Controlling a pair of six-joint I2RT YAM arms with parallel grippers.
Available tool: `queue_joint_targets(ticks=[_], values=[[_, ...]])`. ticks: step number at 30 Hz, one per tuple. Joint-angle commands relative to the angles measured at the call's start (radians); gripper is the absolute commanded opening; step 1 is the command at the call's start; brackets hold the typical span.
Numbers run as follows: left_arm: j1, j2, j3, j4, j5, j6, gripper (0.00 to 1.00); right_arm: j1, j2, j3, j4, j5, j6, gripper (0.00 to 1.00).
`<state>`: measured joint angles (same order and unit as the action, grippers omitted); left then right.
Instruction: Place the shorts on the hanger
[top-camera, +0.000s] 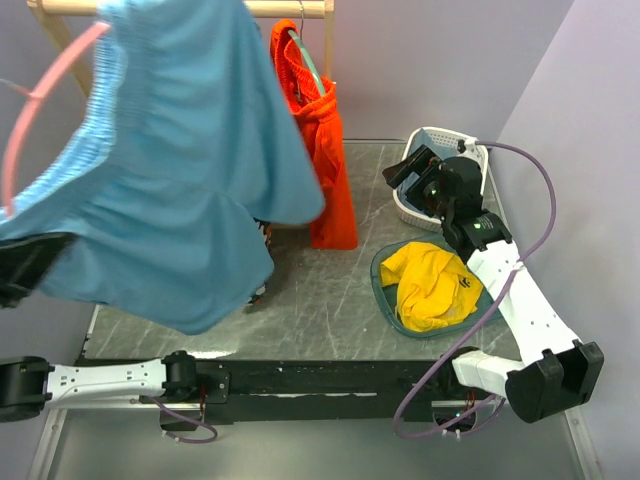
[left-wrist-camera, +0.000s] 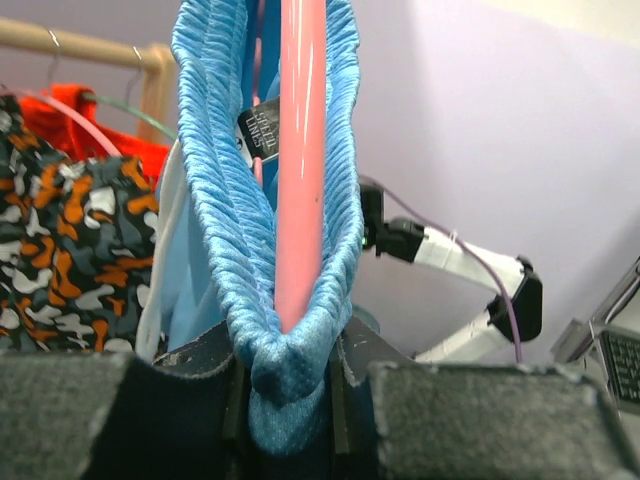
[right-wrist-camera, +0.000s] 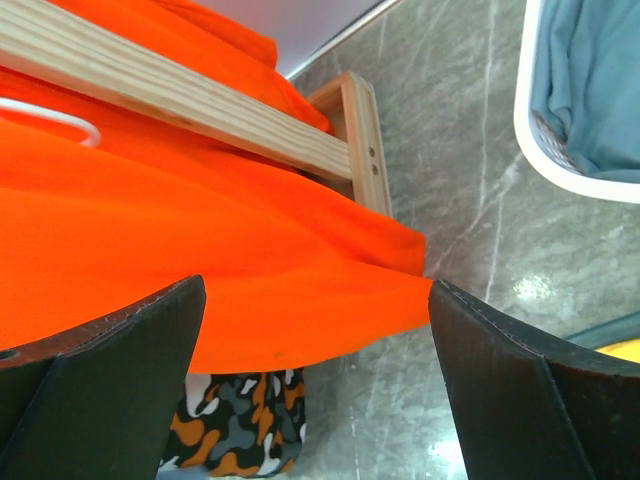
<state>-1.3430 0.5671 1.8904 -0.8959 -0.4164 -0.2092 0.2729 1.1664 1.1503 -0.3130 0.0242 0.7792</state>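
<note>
The sky-blue shorts (top-camera: 170, 180) hang high at the left, close to the top camera, with the pink hanger (top-camera: 45, 95) arcing out of their waistband. In the left wrist view the hanger's pink bar (left-wrist-camera: 300, 150) runs down inside the ribbed waistband (left-wrist-camera: 215, 200). My left gripper (left-wrist-camera: 288, 400) is shut on the bunched waistband, right at the bar's lower end. From above, the left gripper (top-camera: 30, 262) shows only as a dark shape under the cloth. My right gripper (top-camera: 407, 170) is open and empty beside the white basket, and its wrist view (right-wrist-camera: 315, 380) faces the orange shorts.
Orange shorts (top-camera: 325, 150) hang on a teal hanger from the wooden rail (top-camera: 290, 8). A camouflage garment (left-wrist-camera: 60, 250) hangs behind. A white basket (top-camera: 472, 152) holds grey-blue cloth (right-wrist-camera: 600, 90). A teal bowl (top-camera: 384, 290) holds yellow cloth (top-camera: 430, 285).
</note>
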Motion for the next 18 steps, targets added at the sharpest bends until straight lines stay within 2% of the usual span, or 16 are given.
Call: queue_joint_targets(ticks=[1,18], values=[[0.056,-0.01,0.087,0.107,0.109,0.04,0.01,0.011,-0.028,-0.037,0.063,0.022,-0.017,1.0],[0.179,-0.058,0.233,0.089,0.218,0.047,0.01,0.026,-0.016,-0.1,0.075,0.029,-0.02,1.0]])
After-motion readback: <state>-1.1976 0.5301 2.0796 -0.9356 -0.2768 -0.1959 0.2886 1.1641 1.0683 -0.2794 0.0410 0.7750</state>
